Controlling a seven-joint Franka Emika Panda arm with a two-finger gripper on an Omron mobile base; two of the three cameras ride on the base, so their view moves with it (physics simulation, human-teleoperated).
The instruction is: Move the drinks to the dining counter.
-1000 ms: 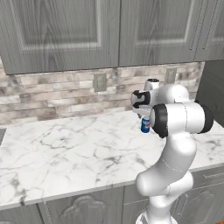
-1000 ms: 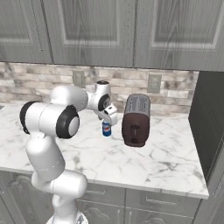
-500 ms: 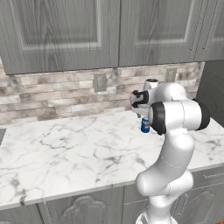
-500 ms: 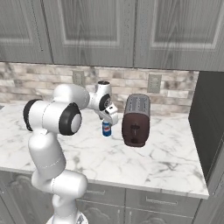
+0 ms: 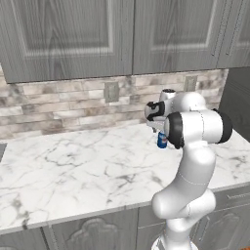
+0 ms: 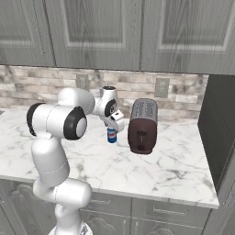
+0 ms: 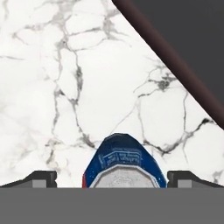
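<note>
I judged this the reach for the first drink: my claw [image 7: 112, 177] hung spread wide, one finger [image 7: 40, 178] to each side of the blue soda can [image 7: 124, 162] directly beneath it, nothing gripped. The can stood upright on the marble surface [image 6: 151, 167], just beside the dark toaster [image 6: 142, 126]. Next I needed to lower further, then close.
</note>
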